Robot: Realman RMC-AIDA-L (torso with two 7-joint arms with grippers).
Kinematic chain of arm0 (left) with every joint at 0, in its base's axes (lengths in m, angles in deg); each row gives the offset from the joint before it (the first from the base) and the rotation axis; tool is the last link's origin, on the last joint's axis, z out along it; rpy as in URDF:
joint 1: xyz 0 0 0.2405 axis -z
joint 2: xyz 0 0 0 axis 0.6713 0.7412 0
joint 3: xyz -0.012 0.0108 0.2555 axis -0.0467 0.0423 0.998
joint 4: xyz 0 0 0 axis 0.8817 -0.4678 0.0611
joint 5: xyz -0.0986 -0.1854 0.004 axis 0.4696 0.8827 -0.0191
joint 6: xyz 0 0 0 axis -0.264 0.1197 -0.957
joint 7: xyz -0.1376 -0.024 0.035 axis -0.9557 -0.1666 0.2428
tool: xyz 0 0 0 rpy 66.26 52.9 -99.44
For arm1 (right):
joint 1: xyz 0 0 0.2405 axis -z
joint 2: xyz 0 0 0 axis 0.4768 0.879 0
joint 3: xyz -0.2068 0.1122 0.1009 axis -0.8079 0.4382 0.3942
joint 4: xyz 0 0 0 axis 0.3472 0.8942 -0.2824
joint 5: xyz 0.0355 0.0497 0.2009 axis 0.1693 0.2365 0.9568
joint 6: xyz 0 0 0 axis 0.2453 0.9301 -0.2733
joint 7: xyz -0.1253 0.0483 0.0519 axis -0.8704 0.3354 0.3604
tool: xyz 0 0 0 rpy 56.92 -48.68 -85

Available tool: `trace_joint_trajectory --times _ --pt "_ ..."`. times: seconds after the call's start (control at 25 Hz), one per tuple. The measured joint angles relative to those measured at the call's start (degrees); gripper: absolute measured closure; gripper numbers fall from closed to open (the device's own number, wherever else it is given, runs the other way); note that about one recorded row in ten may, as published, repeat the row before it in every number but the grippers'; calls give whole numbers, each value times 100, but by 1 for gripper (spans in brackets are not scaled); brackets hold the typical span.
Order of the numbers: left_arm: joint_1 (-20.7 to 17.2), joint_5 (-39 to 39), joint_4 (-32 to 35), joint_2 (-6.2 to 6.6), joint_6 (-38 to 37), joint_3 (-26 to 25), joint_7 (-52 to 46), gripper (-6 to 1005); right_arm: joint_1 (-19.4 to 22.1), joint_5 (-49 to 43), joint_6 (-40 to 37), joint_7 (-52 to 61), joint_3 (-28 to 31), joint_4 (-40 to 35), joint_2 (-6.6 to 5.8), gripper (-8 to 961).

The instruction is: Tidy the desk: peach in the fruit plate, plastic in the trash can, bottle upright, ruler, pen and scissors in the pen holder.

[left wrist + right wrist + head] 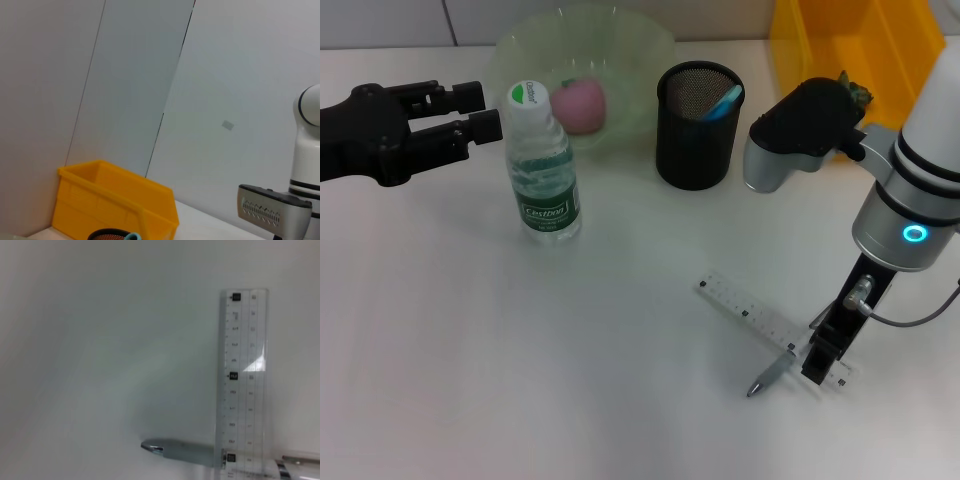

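1. The ruler (pixel 243 380) is clear, glossy plastic with printed marks.
2. The pen (pixel 182 450) has a dull grey grip and a shiny metallic tip.
3. The pen holder (pixel 698 125) is matt black mesh.
4. The bottle (pixel 542 165) is clear plastic with a glossy label.
5. The fruit plate (pixel 640 45) looks like translucent plastic.
6. The tabletop (pixel 520 360) is smooth, matt white.
7. The trash can (pixel 115 197) is smooth yellow plastic.

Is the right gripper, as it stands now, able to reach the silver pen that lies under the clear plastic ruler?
Probably yes. The right gripper hangs right over the silver pen, and only the ruler stands between them. The clear plastic ruler crosses over the pen, so it may get in the way.
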Motion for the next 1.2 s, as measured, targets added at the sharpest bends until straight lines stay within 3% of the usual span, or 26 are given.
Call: trace_joint_trajectory --times 1.2 --pt "25 -80 -9 -15 91 0 68 505 -171 97 145 46 -260 372 9 459"
